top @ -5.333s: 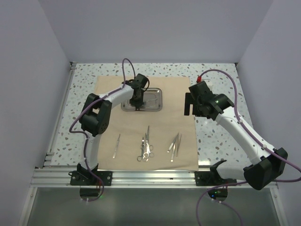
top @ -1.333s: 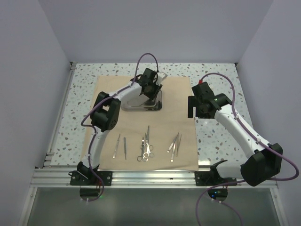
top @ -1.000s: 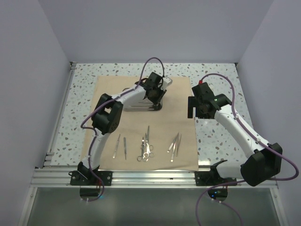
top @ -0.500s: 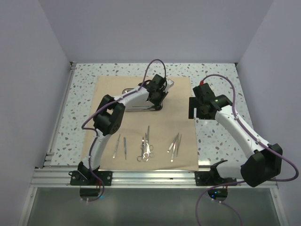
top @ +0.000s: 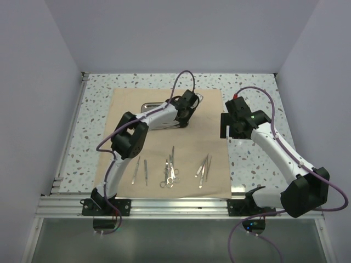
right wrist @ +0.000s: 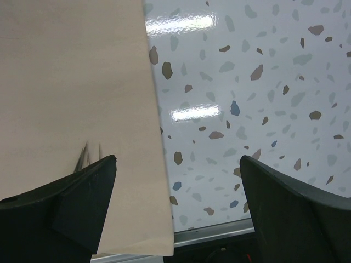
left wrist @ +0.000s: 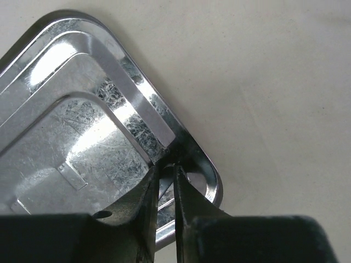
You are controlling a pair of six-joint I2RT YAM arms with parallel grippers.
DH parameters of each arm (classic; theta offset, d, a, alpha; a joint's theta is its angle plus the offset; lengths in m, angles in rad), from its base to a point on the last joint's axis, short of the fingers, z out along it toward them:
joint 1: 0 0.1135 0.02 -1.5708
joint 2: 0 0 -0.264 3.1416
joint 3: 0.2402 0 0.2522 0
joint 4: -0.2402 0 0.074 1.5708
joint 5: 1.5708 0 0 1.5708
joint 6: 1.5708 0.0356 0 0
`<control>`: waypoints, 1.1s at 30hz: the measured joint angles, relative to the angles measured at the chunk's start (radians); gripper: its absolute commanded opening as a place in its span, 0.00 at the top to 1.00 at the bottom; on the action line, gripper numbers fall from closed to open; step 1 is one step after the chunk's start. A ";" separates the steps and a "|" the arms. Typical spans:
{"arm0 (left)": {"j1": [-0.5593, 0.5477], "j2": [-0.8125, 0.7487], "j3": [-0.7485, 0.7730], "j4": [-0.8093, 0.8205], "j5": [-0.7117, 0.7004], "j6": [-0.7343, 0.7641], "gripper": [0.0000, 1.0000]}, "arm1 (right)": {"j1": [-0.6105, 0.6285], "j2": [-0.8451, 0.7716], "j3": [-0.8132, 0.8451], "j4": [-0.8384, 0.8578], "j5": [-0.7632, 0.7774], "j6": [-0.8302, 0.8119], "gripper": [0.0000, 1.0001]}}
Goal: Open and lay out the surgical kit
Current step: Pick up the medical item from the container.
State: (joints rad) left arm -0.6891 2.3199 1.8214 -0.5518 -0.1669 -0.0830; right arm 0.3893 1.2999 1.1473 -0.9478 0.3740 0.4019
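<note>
I see the left fingers (left wrist: 147, 204) closing on a thin instrument inside the corner of the steel tray (left wrist: 66, 126) at the far middle of the tan cloth (top: 208, 139), instruments (top: 170, 172) lined near its front, right fingers (right wrist: 77, 194) apart above its right edge.

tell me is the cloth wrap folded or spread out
Spread out: the cloth wrap lies flat on the table, with the steel tray and instruments on top.

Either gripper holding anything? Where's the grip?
Left gripper is closing on a thin instrument inside the steel tray near a corner. Right gripper is open, holding nothing.
</note>
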 measured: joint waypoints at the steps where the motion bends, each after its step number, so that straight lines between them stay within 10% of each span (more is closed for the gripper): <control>1: -0.001 0.008 0.011 -0.004 -0.021 -0.005 0.86 | -0.001 0.000 0.000 0.000 0.000 0.000 0.02; 6: 0.003 0.047 0.063 -0.005 -0.101 -0.008 1.00 | -0.005 0.000 0.000 0.002 0.000 0.000 0.02; 33: 0.185 0.050 0.250 -0.362 -0.259 -0.071 1.00 | -0.005 0.000 -0.005 0.015 -0.053 0.008 0.02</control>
State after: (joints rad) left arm -0.5041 2.3699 2.0716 -0.9138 -0.4263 -0.1543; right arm 0.3840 1.2999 1.1419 -0.9329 0.3206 0.4103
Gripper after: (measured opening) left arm 0.005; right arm 0.985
